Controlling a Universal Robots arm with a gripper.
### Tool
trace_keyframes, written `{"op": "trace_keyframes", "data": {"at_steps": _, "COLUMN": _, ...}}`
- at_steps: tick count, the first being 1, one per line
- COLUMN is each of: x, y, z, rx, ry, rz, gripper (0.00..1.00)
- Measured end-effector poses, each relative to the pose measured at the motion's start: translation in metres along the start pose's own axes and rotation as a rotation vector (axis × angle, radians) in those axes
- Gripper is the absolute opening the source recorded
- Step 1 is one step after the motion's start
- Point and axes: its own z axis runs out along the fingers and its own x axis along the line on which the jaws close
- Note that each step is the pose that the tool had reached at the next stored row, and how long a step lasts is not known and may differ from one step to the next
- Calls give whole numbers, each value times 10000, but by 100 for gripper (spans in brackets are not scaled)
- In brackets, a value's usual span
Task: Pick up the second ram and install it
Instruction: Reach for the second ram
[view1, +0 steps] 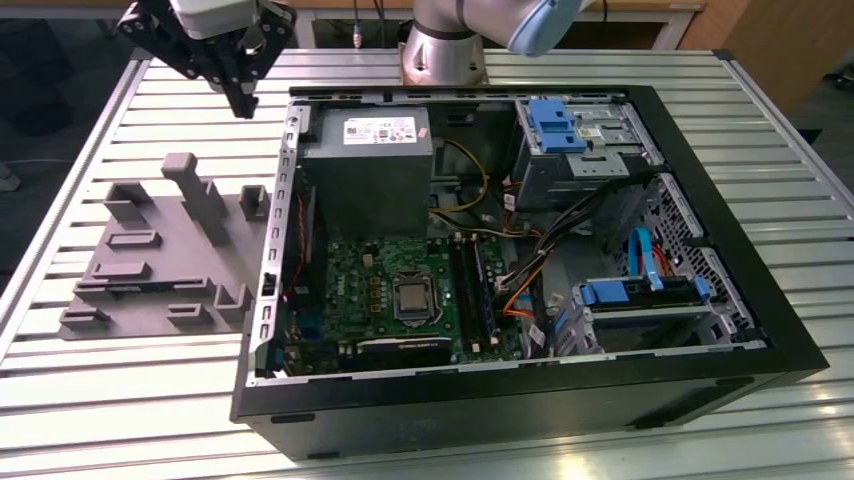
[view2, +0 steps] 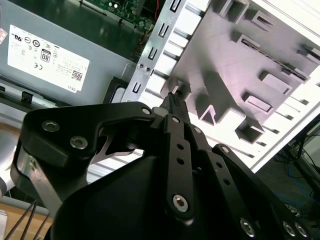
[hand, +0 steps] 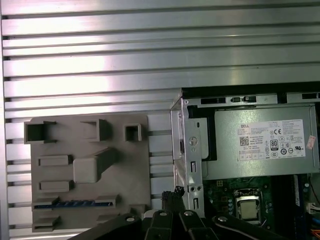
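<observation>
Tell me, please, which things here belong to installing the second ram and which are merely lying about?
Belonging to the job: second ram, in the grey holder block; gripper; black memory slots on the motherboard.
Just there: power supply; blue drive caddies; processor socket.
</observation>
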Motion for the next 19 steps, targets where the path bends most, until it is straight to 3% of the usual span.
{"op": "trace_keyframes", "data": {"at_steps": 19, "x": 66, "y": -5, "z": 2, "rx": 0, "ry": 0, "rz": 0, "gripper": 11}}
